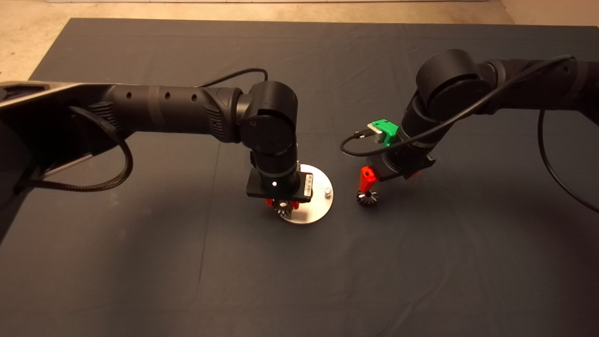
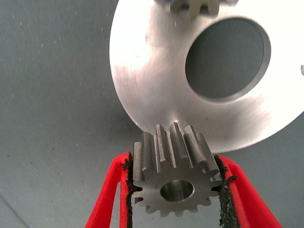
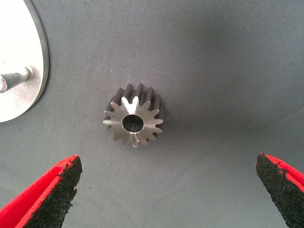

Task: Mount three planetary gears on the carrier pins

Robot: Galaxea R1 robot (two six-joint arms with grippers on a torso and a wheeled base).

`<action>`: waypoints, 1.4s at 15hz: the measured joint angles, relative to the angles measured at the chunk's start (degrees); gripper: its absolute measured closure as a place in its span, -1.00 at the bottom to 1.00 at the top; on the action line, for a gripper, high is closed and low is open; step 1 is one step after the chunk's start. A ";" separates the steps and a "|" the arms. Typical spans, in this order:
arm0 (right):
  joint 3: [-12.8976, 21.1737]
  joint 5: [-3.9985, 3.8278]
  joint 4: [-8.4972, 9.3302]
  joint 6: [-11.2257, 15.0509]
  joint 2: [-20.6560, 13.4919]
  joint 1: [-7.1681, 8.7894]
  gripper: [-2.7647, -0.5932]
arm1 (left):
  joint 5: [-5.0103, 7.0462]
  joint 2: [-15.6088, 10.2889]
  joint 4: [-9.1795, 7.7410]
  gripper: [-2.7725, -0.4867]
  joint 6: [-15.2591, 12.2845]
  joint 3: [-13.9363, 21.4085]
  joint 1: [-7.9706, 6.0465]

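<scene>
**Two arms, three little gears, one shiny plate**

Two black arms reach over the dark mat (image 1: 140, 262); the left arm comes from the left side and the right arm from the right side.

The left gripper (image 2: 175, 190) sits over the near edge of the round silver plate (image 1: 323, 206); its two red fingers (image 2: 109, 190) squeeze one small gear (image 2: 173, 178) tight between their black pads, one pad on each side of the teeth; the gear's hole faces the wrist camera; from the left wrist view the plate (image 2: 152, 85) lies just past the held gear, and the plate's big middle hole (image 2: 227, 59) shows the mat through it; a second gear (image 2: 192, 5) peeks in at the far rim of the plate, mostly cut off by the edge of the view, so how it sits cannot be told.

One short silver pin (image 1: 327, 191) stands up bare near the plate's right edge; the right wrist view shows that pin (image 3: 16, 78) too.

The right gripper (image 3: 166, 190) hangs over the mat just right of the plate, fingers (image 3: 57, 190) spread wide apart and touching nothing; a third gear (image 3: 133, 121) lies flat on the mat between them, near the plate but not touching it; from above, that gear (image 1: 367, 198) sits right under one red fingertip.
</scene>
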 joint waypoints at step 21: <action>0.01 0.00 0.00 0.00 0.00 -0.01 -0.97 | -0.02 1.41 -0.09 0.70 0.70 -0.34 0.05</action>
